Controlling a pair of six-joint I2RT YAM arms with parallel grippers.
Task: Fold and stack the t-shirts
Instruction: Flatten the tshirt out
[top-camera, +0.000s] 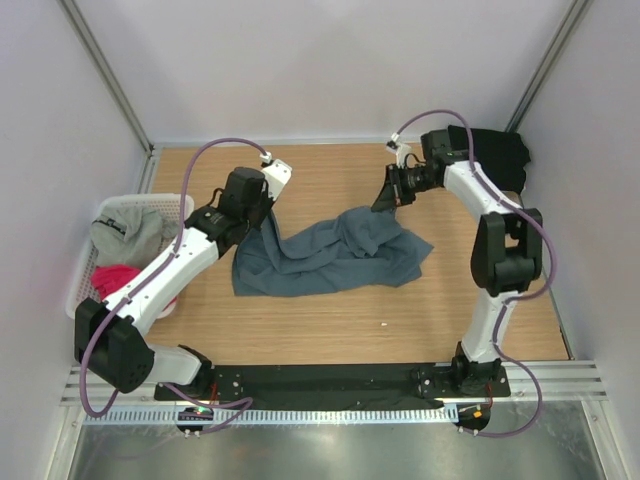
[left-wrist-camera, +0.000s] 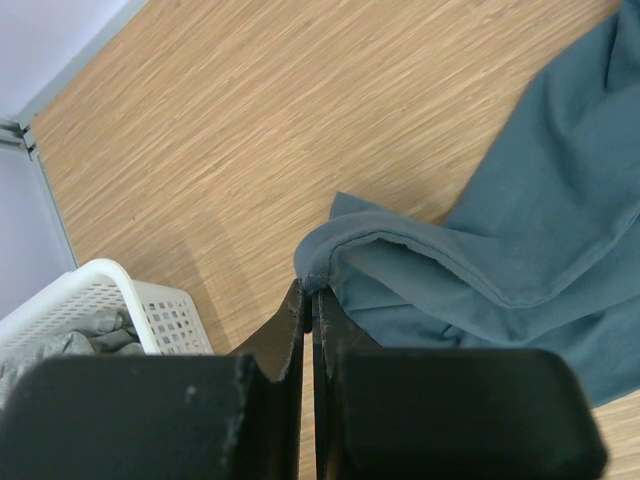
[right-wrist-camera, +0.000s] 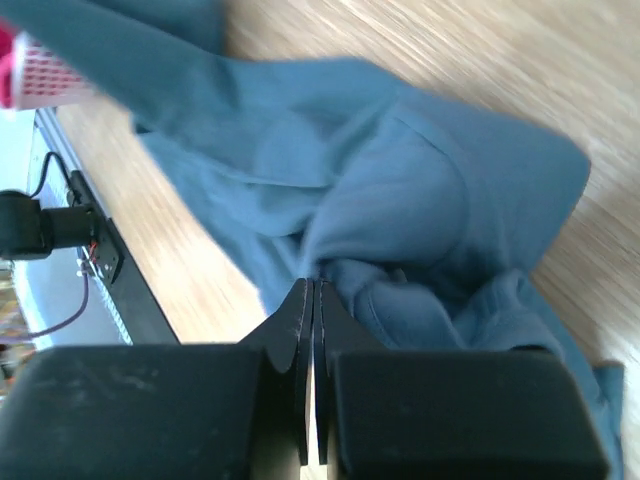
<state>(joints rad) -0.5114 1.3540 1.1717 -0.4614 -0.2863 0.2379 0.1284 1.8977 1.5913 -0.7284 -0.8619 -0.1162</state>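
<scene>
Left claw (left-wrist-camera: 308, 292): fingers pressed together, pinching a hemmed corner of the slate blue-grey t-shirt (top-camera: 335, 255) well above the desk (top-camera: 330, 325). Right claw (right-wrist-camera: 310, 288): fingers likewise together, clamped on a bunched edge of the same shirt at its far right side.

Between the two claws: cloth drawn up at both held points, sagging in the middle, the rest spilled toward the near edge in a crumpled, uneven heap. No crease, no neat fold anywhere on it. Sleeves and neckline hard to make out among the wrinkles.

Further out, on the left edge of the desk: a white slatted basket (top-camera: 82, 262), holding the light grey t-shirt (top-camera: 125, 232) at its far end and the pink t-shirt (top-camera: 115, 277) at its near end, both loosely bundled. In the far right corner, behind the right arm: the black t-shirt (top-camera: 500, 150), partly hidden; folded or not, impossible to tell.

Judged progress: early. No stack visible. One shirt gripped and apparently being spread flat ahead of folding; two waiting in the basket; the black one possibly set aside already. Left to do, most likely: flatten, fold, place, then repeat for the basket pair.
</scene>
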